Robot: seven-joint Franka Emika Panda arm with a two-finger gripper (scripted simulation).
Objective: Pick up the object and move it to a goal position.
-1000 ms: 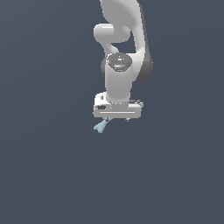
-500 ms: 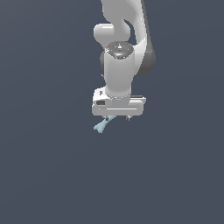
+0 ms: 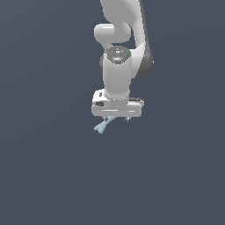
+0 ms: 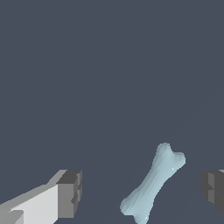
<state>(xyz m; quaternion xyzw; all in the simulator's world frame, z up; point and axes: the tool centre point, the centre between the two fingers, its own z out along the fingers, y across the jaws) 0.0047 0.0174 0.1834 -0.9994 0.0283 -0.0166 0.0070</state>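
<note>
The object (image 3: 102, 127) is a small pale light-blue slender piece with a forked end, lying on the dark grey floor. It sticks out from under the hand towards the exterior view's left. My white gripper (image 3: 116, 119) points straight down just above it. In the wrist view the object (image 4: 153, 183) lies between the two dark-tipped fingers (image 4: 70, 192), nearer the other finger (image 4: 213, 186). The jaws stand wide open and touch nothing. My gripper (image 4: 142, 190) holds nothing.
A plain dark grey floor (image 3: 52, 176) fills both views. The white arm (image 3: 123, 39) rises above the gripper to the top edge of the exterior view. No goal marker shows.
The hand has shifted and turned slightly above the object. The object has not moved.
</note>
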